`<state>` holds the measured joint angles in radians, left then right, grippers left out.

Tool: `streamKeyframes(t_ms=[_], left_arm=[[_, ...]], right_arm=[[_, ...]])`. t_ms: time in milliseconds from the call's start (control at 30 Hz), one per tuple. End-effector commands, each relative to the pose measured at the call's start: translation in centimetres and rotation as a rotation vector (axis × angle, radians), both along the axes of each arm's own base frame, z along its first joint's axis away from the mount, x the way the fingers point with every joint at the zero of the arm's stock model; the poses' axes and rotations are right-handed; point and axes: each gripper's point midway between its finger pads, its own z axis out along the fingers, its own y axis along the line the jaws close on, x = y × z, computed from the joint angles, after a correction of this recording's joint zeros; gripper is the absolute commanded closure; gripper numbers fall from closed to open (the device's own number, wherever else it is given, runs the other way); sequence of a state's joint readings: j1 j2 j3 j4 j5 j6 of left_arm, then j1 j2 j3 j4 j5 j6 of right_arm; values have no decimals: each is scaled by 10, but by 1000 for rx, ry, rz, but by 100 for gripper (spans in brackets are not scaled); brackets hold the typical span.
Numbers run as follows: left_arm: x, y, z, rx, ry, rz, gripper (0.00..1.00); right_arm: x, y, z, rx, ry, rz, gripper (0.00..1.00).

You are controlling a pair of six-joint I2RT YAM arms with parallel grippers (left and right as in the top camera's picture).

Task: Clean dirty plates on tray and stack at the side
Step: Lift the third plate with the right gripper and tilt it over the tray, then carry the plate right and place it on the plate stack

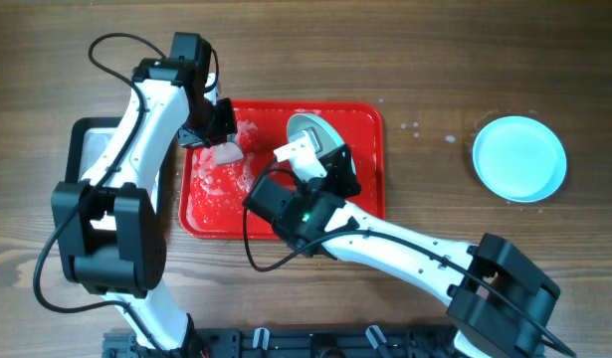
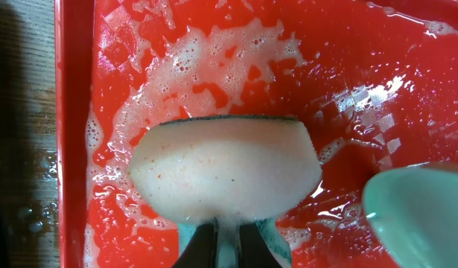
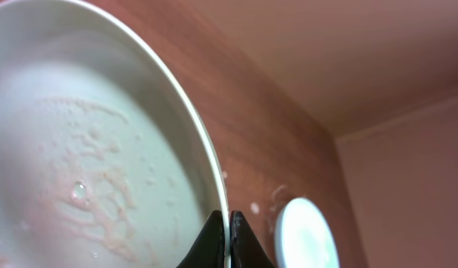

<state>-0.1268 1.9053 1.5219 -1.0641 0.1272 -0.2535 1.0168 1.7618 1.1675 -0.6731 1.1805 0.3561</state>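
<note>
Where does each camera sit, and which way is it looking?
Overhead: above the table, facing straight down at the tray, the side plate, the left arm and right arm.
Left wrist: on the left end effector, looking down at the sponge it pinches over the foamy tray; only its fingers show.
Right wrist: on the right end effector, looking across the held plate, gripped by its rim, toward the side plate; only fingertips show.
Shared: overhead and right wrist both see the side plate.

Claw [image 3: 227, 227] on plate [image 3: 87, 149] rim, perhaps soapy
</note>
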Motion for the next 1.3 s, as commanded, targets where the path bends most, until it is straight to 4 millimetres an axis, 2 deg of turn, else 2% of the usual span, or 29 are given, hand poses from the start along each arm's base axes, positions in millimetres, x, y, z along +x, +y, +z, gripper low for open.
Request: streamKeyframes(t_ms=[0, 67, 133, 233, 333, 367, 433, 500, 567, 633, 667, 733, 800, 933, 1033, 1167, 1267], left_arm=[[6, 1, 7, 1, -25, 18, 96], [6, 1, 7, 1, -25, 18, 96], [5, 1, 7, 1, -24, 18, 96], [5, 1, 7, 1, -24, 18, 96], [5, 1, 7, 0, -24, 18, 96], [5, 1, 7, 0, -24, 18, 96], [5, 1, 7, 0, -24, 18, 96], [5, 1, 7, 0, -24, 18, 96], [5, 1, 7, 1, -24, 18, 96], [5, 1, 7, 1, -24, 18, 96], [5, 1, 7, 1, -24, 18, 96], [5, 1, 7, 0, -24, 18, 96], [5, 1, 7, 0, -24, 18, 96], [5, 1, 7, 0, -24, 18, 96], [5, 0, 7, 0, -24, 18, 96], [5, 0, 7, 0, -23, 17, 96], [5, 0, 7, 1, -23, 17, 96]], right_arm=[[-6, 3, -13, 124, 19, -35, 96], [-4, 0, -4, 172, 16, -44, 96], [-2, -9, 11, 323, 46, -67, 96], [8, -44, 43, 679, 137, -128, 96], [8, -93, 52, 906, 241, -216, 96], [8, -122, 50, 960, 257, -293, 96], [10, -158, 45, 1004, 255, -401, 96], [9, -206, 31, 1076, 234, -547, 96], [5, -242, 13, 1160, 212, -652, 96], [-9, -289, -12, 1239, 162, -795, 96], [-24, -321, -29, 1259, 110, -903, 96], [-41, -351, -43, 1295, 49, -1000, 96], [-59, -389, -55, 1288, -70, -1098, 96], [-75, -412, -82, 1262, -200, -1184, 96], [-76, -414, -98, 1239, -209, -1169, 96], [-65, -413, -119, 1268, -162, -1152, 96], [-54, -407, -123, 1302, -126, -1083, 96]])
